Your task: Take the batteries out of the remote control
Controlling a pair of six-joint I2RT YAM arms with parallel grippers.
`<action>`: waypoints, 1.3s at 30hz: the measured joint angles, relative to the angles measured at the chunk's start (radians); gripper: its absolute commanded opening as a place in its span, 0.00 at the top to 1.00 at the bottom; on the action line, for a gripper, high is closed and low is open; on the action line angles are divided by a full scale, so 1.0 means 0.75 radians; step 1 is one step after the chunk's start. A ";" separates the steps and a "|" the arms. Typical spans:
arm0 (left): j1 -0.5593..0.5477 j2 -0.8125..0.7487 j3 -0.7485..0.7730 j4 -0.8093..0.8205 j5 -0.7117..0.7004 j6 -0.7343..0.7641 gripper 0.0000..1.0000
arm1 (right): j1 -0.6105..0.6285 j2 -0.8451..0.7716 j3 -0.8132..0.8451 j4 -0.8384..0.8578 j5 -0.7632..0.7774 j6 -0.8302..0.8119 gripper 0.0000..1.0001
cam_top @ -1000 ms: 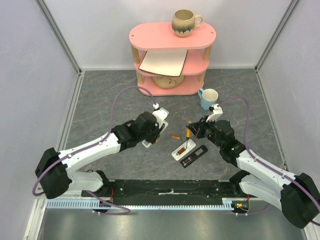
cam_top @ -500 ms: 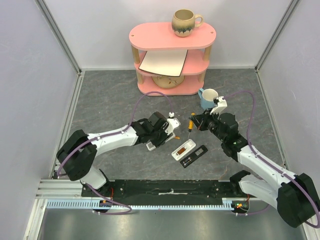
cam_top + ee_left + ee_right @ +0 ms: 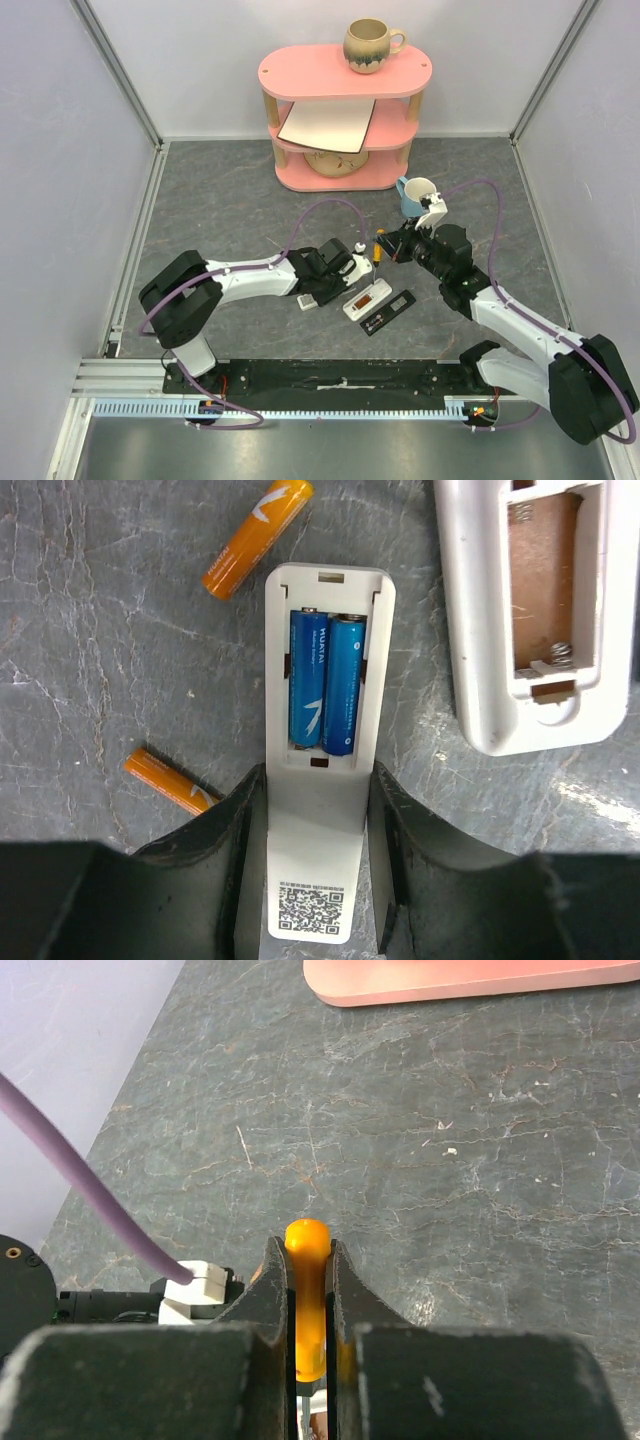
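In the left wrist view my left gripper point(image 3: 320, 780) is shut on a small white remote point(image 3: 318, 820), its fingers against both long sides. Its open compartment holds two blue batteries point(image 3: 325, 685) side by side. Two orange batteries lie loose on the table, one far point(image 3: 258, 538) and one near the left finger point(image 3: 168, 780). A larger white remote point(image 3: 540, 610) lies to the right with an empty compartment; it also shows in the top view point(image 3: 366, 299). My right gripper point(image 3: 305, 1260) is shut on an orange-handled screwdriver point(image 3: 307, 1240), held above the table behind the larger remote point(image 3: 378, 250).
A flat black piece lies beside the larger remote. A blue mug point(image 3: 417, 196) stands just behind my right gripper. A pink shelf point(image 3: 300, 70) with a brown mug point(image 3: 369, 44) on top stands at the back.
My left gripper has swung right with the small remote, up to the larger remote. My right gripper has lifted the screwdriver off the larger remote and drawn back a little.
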 measured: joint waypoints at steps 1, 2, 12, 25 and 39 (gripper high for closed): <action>0.000 0.005 0.005 -0.002 -0.005 0.000 0.98 | 0.000 0.001 -0.001 0.001 -0.003 0.000 1.00; 0.000 0.012 0.007 -0.005 -0.009 -0.001 0.98 | 0.000 0.002 -0.002 0.002 -0.007 0.000 1.00; -0.003 0.017 0.019 -0.023 -0.012 -0.010 0.44 | 0.000 0.048 -0.044 0.092 -0.021 0.024 1.00; -0.004 -0.145 -0.077 -0.016 -0.001 -0.141 0.32 | 0.000 0.134 -0.077 0.267 -0.083 0.072 1.00; 0.000 -0.054 -0.043 -0.092 -0.019 -0.248 0.79 | 0.055 0.293 -0.077 0.437 -0.050 0.094 1.00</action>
